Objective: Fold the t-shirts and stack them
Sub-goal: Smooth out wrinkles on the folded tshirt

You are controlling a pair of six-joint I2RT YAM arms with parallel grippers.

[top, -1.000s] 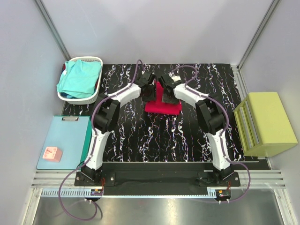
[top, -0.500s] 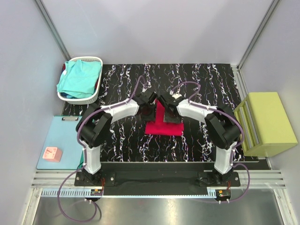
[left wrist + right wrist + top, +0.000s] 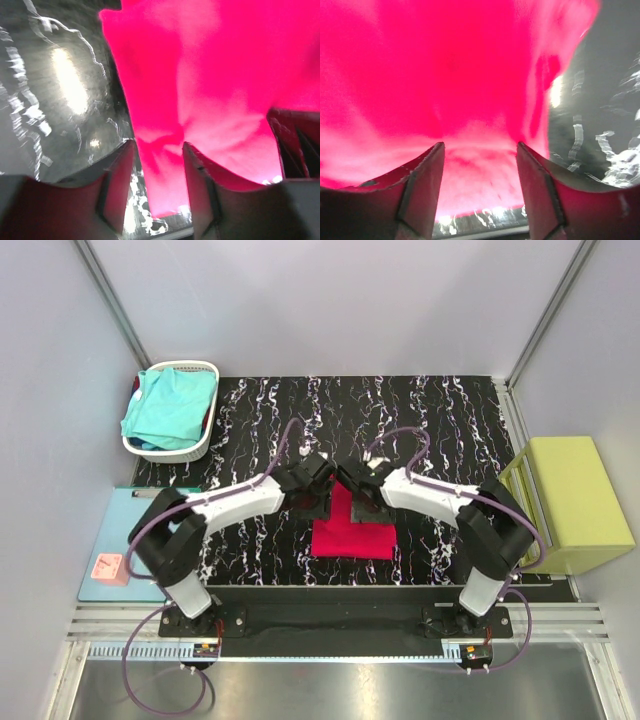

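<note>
Straddling the red shirt's middle with both grippers

Finding the crimson-red t-shirt (image 3: pixel 352 535) folded into a small rectangle on the black marbled table (image 3: pixel 430 410), near its middle, between the two arms. Seeing the left gripper (image 3: pixel 318 495) and the right gripper (image 3: pixel 356 490) close together over the shirt's middle, with a narrow strip of red showing between them. From the left wrist: fingers (image 3: pixel 117 185) parted, red cloth bunched and wrinkled in the gap. From the right wrist: fingers (image 3: pixel 422 190) parted likewise, red cloth filling the gap. Cannot tell for either whether pinching the cloth or merely straddling it. Spotting the turquoise t-shirt (image 3: pixel 165 410) heaped in the white basket (image 3: pixel 205 368) at the table's far left corner, well apart from the red one.
</note>
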